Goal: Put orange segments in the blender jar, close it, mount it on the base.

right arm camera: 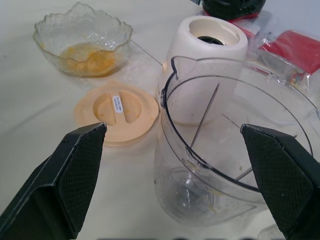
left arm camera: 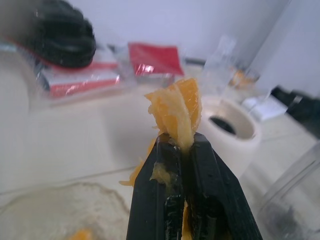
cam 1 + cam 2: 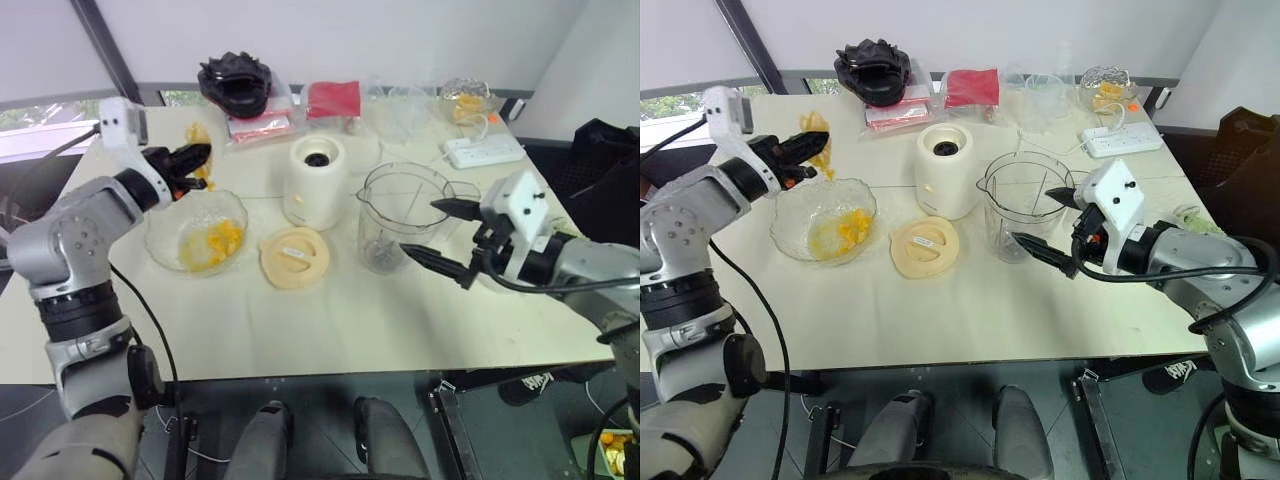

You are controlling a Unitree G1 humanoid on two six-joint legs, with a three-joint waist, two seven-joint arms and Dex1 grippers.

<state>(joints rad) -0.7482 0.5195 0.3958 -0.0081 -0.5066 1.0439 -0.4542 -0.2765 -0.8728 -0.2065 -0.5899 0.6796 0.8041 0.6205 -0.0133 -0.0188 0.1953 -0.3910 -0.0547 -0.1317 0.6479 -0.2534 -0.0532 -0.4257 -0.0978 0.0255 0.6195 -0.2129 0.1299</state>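
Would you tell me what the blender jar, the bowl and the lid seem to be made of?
Blender jar: clear smooth plastic, likely; you see through it.
Bowl: textured glass or plastic; wavy rim.
Lid: matte pale-yellow plastic, probably.

Grey arms, black textured pincers [image 1: 175,165]

The base [image 3: 317,182] stands mid-table [image 3: 330,320] — blender jar [image 3: 400,215] at its three o'clock, lid [image 3: 295,257] at six, bowl [image 3: 196,232] of orange segments [image 3: 218,243] at eight.
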